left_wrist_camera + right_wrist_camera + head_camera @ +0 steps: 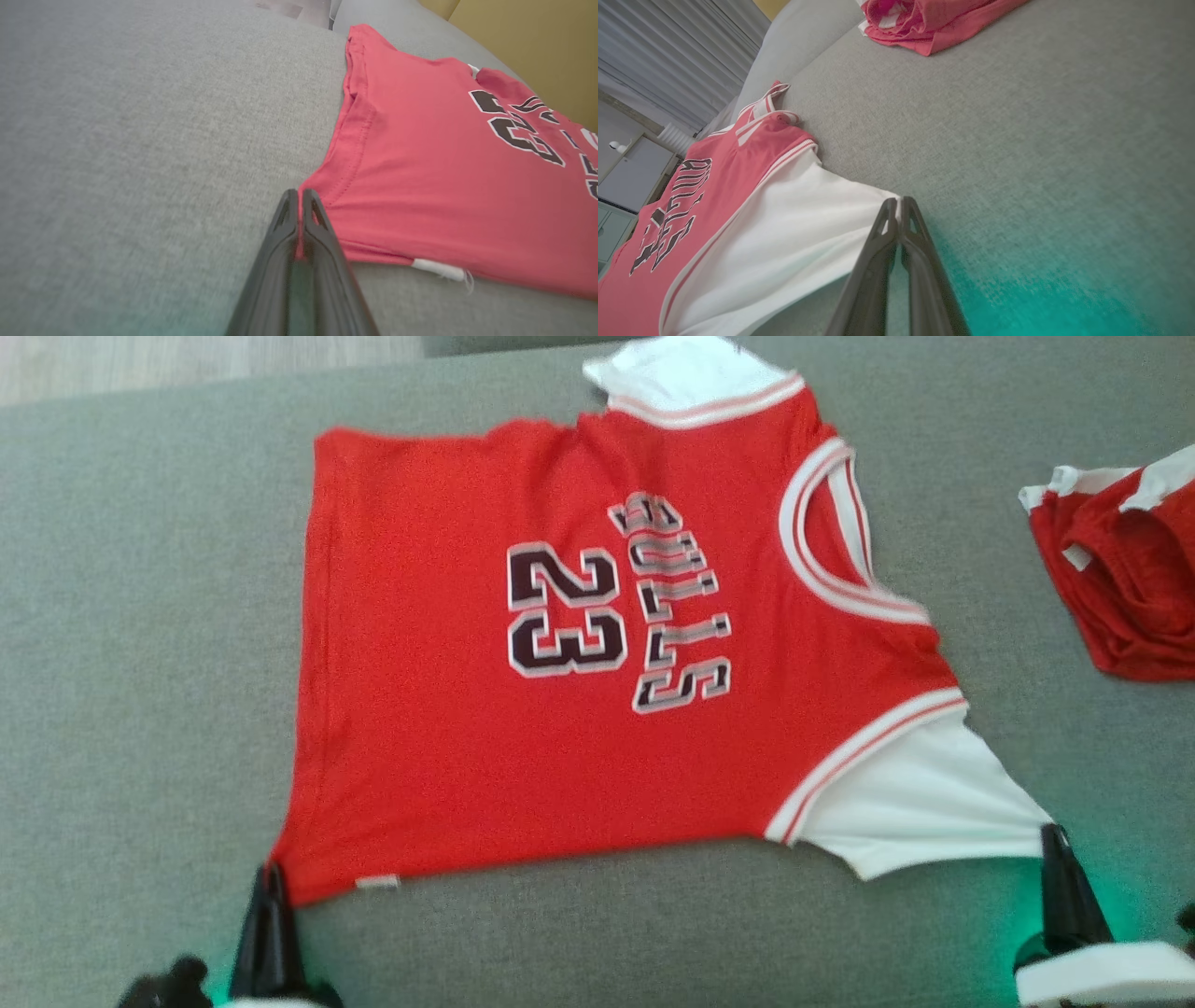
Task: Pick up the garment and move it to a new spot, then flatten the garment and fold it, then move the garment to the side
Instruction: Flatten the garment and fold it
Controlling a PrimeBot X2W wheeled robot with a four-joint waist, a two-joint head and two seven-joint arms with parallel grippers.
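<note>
Left tool [273, 870] clamped on garment [420, 709], right tool [1053, 831] on its sleeve [915, 793], red bundle [1130, 597] apart

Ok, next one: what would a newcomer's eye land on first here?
The red jersey marked 23, spread flat across the middle of the grey cushion. Next, the left pincer shut on its near hem corner and the right pincer shut on its white sleeve. A second red garment lies bunched at the right edge.
</note>
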